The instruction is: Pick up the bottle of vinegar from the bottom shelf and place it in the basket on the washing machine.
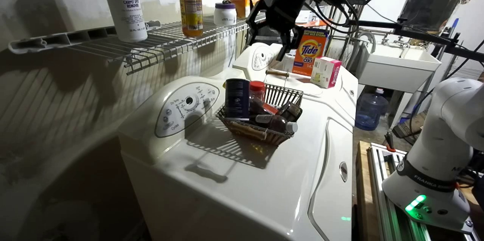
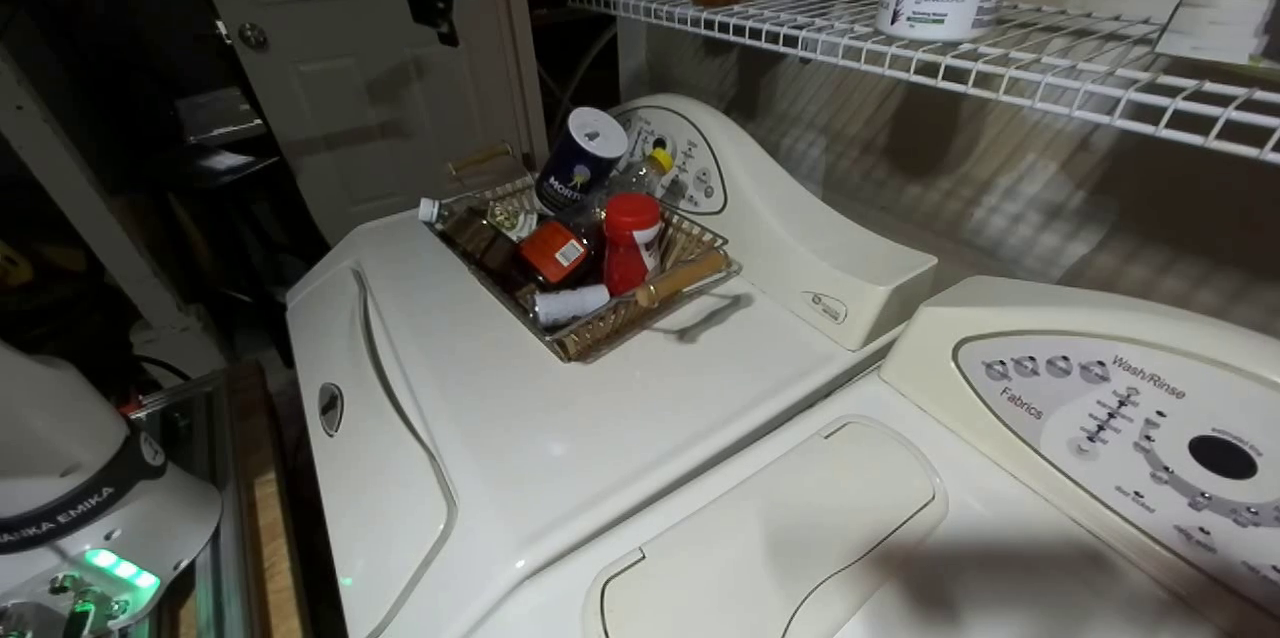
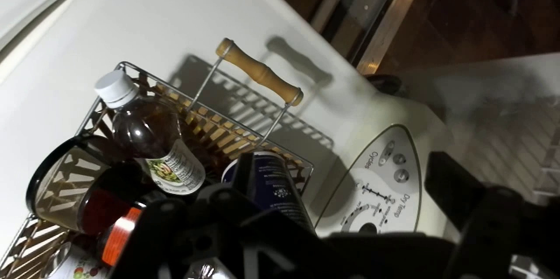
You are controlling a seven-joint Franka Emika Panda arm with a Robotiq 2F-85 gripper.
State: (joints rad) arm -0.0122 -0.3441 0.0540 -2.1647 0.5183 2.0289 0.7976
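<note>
Tabletop (image 1: 261, 188): smooth, glossy white top of a laundry machine; a rounded control panel (image 3: 376, 183), lettered "Dry Temp", rises along its back.
Basket (image 1: 283, 93): brown, open-topped, standing directly on the tabletop, close in front of the control panel.
Shadows (image 1: 231, 151): slatted dark stripes falling on the tabletop beside the basket, plain in an exterior view.
Neighbouring machine (image 2: 760, 518): also white, its top running alongside the tabletop.
Tide box (image 1: 312, 49): orange, upright, apparently on the neighbouring machine.
Small box (image 1: 325, 71): pink and white, near the Tide box; whether the two touch cannot be told.

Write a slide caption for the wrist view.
Beyond the open black pincer, a brown rectangular wire basket holds a white-capped bottle of dark liquid.
</note>
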